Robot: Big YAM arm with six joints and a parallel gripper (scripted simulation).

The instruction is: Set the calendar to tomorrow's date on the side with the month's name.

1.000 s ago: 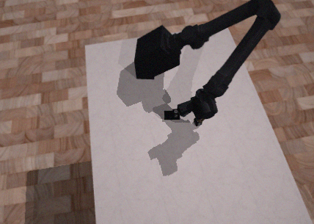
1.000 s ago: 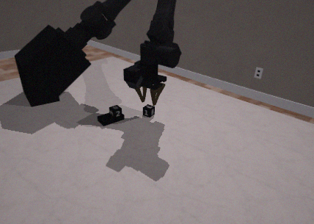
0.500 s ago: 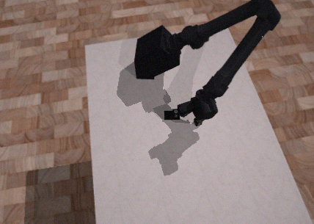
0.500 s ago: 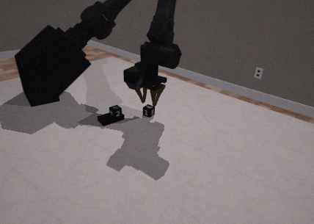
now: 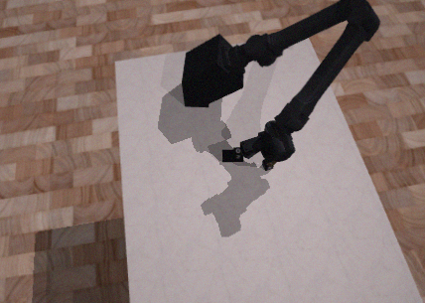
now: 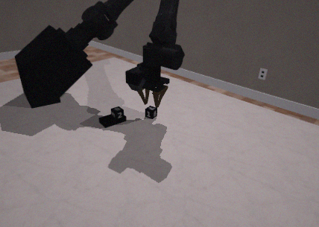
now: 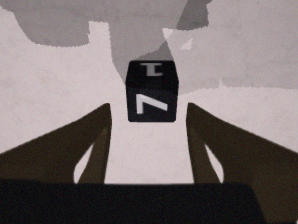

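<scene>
A loose black cube (image 6: pixel 150 112) (image 7: pixel 152 110) stands on the table beside the tray. In the exterior view a white 1 shows on its side; the wrist view shows a 7 on the nearer face and a 1 on the farther one. My gripper (image 6: pixel 151 105) (image 7: pixel 148 112) is open and empty, its fingertips just above the loose cube in the exterior view. In the top view the fingers and cube overlap and are hard to tell apart. The black tray (image 5: pixel 227 156) (image 6: pixel 106 123) lies flat with another black cube (image 5: pixel 238 154) (image 6: pixel 118 113) at one end, showing a 2.
A large black block-shaped body (image 5: pixel 209 75) (image 6: pixel 50 69) on a second arm section hangs above the table, beyond the tray. The white table top (image 5: pixel 298 241) (image 6: pixel 223 166) carries broad arm shadows, some across the tray area.
</scene>
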